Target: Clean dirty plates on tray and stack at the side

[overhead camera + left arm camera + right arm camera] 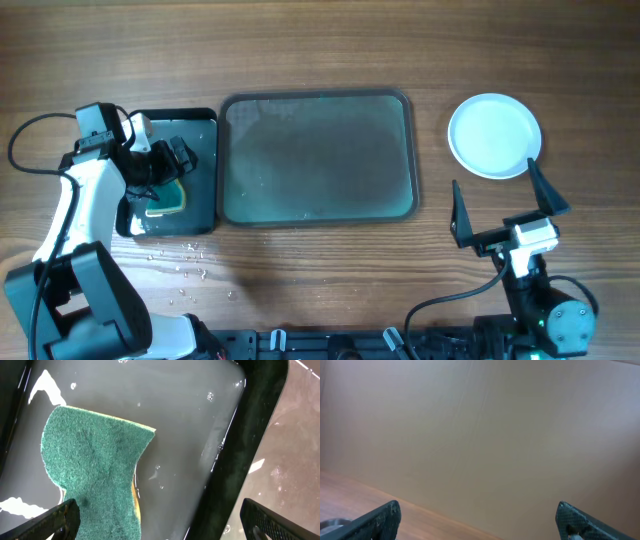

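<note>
Wooden surface (330, 50), big grey-green tray (318, 157) at centre, nothing on it. White plate (494, 135) far right, off the tray: stiff, slick, likely breakable, so pinch its rim. Soft sponge (90, 460) left; left fingers (60, 517) wide above it, right fingers (460, 215) wide, empty.

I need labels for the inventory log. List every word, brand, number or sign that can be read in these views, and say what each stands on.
None. No readable text, number or sign shows in any view: the large tray, the plate, the sponge and the small black tray are all unmarked.
</note>
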`<state>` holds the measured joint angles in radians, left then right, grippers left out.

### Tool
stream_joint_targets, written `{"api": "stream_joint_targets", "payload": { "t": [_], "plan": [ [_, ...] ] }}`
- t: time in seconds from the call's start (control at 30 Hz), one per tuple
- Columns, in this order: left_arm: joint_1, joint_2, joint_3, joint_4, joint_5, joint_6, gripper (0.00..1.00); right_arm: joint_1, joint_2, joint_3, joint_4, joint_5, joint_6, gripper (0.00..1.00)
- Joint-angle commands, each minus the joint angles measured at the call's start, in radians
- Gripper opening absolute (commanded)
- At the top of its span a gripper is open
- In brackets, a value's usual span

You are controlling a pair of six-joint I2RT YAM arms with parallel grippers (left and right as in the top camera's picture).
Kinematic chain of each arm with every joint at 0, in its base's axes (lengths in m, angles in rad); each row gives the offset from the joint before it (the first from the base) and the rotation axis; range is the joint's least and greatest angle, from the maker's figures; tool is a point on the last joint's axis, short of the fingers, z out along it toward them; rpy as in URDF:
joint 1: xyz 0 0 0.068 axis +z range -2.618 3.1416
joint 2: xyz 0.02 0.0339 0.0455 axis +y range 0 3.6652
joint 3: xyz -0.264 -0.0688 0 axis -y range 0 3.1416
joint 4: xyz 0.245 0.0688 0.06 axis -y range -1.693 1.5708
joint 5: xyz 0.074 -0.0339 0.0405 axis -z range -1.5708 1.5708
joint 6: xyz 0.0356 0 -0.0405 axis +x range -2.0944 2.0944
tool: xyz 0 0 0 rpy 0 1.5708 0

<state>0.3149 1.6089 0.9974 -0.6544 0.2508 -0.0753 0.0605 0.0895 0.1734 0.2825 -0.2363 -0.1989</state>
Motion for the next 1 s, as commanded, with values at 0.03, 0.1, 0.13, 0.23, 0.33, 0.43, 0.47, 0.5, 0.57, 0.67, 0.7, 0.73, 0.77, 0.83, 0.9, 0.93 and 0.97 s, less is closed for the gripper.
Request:
{"api": "stream_joint_targets", "payload": {
  "t": [0.03,0.1,0.13,0.23,0.33,0.43,0.47,0.5,0.57,0.67,0.7,0.73,0.77,0.83,0.9,0.93,0.97],
  "plan": [
    [-0.005,0.008,-0.005,0.000,-0.006,0.008,1.00,-0.010,-0.081,-0.100,0.019,-0.020,-0.007,1.00],
    [-0.004,0.008,-0.005,0.000,-0.006,0.008,1.00,-0.016,-0.086,-0.132,0.028,-0.021,0.002,1.00],
    [-0.003,0.008,-0.005,0.000,-0.006,0.008,1.00,-0.020,-0.086,-0.144,0.027,-0.020,0.018,1.00],
    [-0.003,0.008,-0.005,0.000,-0.006,0.008,1.00,-0.027,-0.086,-0.169,-0.051,-0.021,0.044,1.00],
    [-0.003,0.008,-0.005,0.000,-0.006,0.008,1.00,-0.027,-0.086,-0.169,-0.170,-0.024,0.041,1.00],
    [-0.003,0.008,-0.005,0.000,-0.006,0.008,1.00,-0.027,-0.086,-0.169,-0.262,-0.018,0.045,1.00],
    [-0.003,0.008,-0.005,0.000,-0.006,0.008,1.00,-0.027,-0.086,-0.169,-0.261,-0.030,0.046,1.00],
    [-0.003,0.008,-0.005,0.000,-0.006,0.008,1.00,-0.027,-0.086,-0.169,-0.261,-0.029,0.044,1.00],
    [-0.003,0.008,-0.005,0.000,-0.006,0.008,1.00,-0.027,-0.086,-0.169,-0.261,-0.025,0.044,1.00],
    [-0.003,0.008,-0.005,0.000,-0.006,0.008,1.00,-0.027,-0.085,-0.168,-0.261,-0.023,0.044,1.00],
    [-0.003,0.008,-0.005,0.000,-0.006,0.008,1.00,-0.027,-0.085,-0.168,-0.261,-0.023,0.043,1.00],
    [-0.003,0.008,-0.005,0.000,-0.006,0.008,1.00,-0.027,-0.085,-0.168,-0.261,-0.024,0.043,1.00],
    [-0.003,0.008,-0.005,0.000,-0.006,0.008,1.00,-0.027,-0.085,-0.168,-0.261,-0.024,0.043,1.00],
    [-0.003,0.008,-0.005,0.000,-0.006,0.008,1.00,-0.027,-0.085,-0.168,-0.261,-0.024,0.043,1.00],
    [-0.003,0.008,-0.005,0.000,-0.006,0.008,1.00,-0.027,-0.085,-0.168,-0.261,-0.024,0.044,1.00],
    [-0.003,0.008,-0.005,0.000,-0.006,0.008,1.00,-0.027,-0.085,-0.168,-0.261,-0.024,0.043,1.00],
    [-0.003,0.008,-0.005,0.000,-0.006,0.008,1.00,-0.027,-0.085,-0.168,-0.261,-0.024,0.043,1.00]
  ]
}}
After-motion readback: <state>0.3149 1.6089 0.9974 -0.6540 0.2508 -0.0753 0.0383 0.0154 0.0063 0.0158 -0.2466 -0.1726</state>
